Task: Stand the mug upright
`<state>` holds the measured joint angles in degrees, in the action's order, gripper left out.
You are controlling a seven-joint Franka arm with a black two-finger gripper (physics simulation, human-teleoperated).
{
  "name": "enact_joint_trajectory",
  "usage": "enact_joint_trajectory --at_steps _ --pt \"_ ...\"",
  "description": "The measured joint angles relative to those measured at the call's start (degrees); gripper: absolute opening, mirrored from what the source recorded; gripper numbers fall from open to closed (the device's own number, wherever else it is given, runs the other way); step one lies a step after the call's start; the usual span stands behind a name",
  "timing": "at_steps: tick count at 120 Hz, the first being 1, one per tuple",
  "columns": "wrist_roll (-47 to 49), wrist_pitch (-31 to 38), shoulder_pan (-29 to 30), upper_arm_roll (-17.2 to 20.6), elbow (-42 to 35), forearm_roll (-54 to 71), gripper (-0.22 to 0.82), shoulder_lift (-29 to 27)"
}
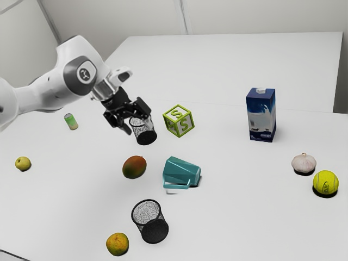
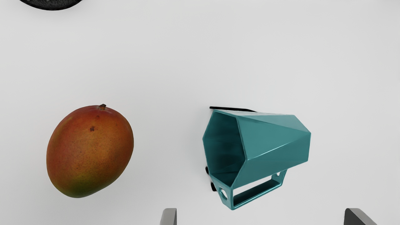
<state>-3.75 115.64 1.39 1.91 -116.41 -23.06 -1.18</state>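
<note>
Mug (image 2: 275, 137) lies on its side on the white table (image 1: 228, 217), mouth toward the mango (image 2: 90, 150). Gripper (image 2: 262, 216) is raised off the table; jaws spread wide, nothing held between them.

Risks, nearest item first. Handle (image 2: 259, 193): projects from the side of the body. If a finger comes down on it, the likely result is a rolled or shoved mug rather than a grip. Body: smooth, slanted facets; a grasp off-centre could let it twist while being turned. Incomplete rotation before release would probably drop it back on its side; letting go too high could tip it. Mango: just beyond the mouth, apart from it; a wide finger or a swinging rim might knock it and set it rolling. Farther off, mesh cup (image 1: 144, 133): overlaps the gripper in the exterior view, contact cannot be judged; a low sideways approach could topple it.

Appearance, handle side first: angular teal loop with a round hole near the rim; then glossy, many-sided teal body, a long bright crease along one face; many-cornered mouth, interior darker; closed base at the end away from the mango.
</note>
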Motion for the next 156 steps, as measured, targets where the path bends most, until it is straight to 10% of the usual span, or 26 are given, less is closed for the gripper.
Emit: enact_joint_trajectory --at_steps 156 --pt "-26.6 16.3 -2.6 2.8 -10.4 -43.4 0.58 12.3"
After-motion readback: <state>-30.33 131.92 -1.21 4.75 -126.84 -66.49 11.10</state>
